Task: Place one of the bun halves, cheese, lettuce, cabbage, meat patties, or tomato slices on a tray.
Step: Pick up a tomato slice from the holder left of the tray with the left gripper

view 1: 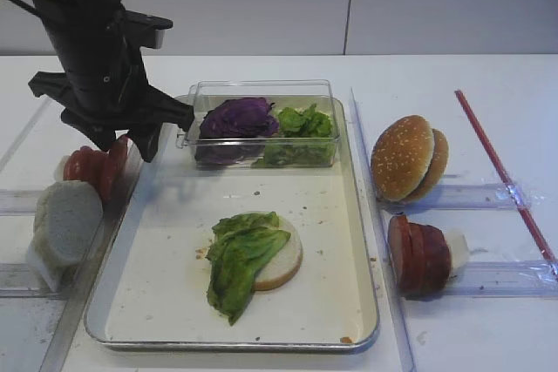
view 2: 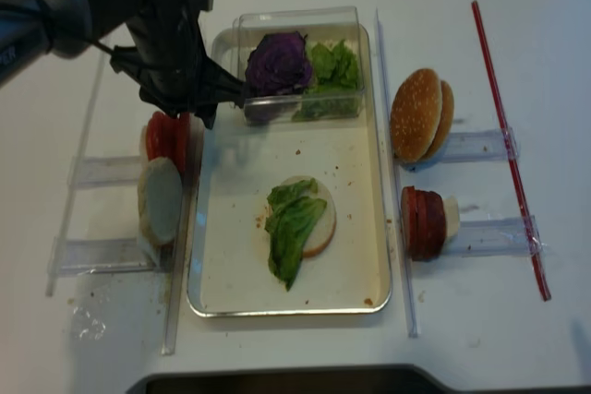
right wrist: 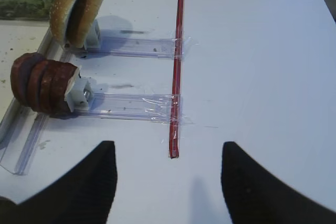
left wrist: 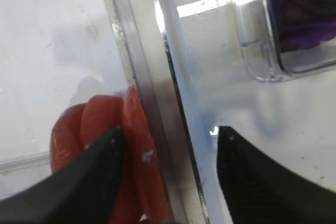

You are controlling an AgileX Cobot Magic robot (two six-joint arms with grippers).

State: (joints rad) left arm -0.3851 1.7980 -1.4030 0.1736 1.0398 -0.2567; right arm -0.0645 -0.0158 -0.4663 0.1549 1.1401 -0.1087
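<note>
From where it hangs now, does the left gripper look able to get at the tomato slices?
Probably yes. The left gripper is open right above the tomato slices, which stand on edge just outside the tray rim. One of the fingers overlaps a slice; the rim beside the outermost slice may crowd the other.

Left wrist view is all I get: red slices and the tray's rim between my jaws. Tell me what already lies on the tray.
Observer: A pale bun half lies on the tray, with a lettuce leaf draped over it.
Operator: Say where the meat patties are.
Observer: The meat patties stand on edge in a clear holder right of the tray.
Operator: Report the right gripper.
Observer: The right gripper is open and empty, over the table by the red stick.
</note>
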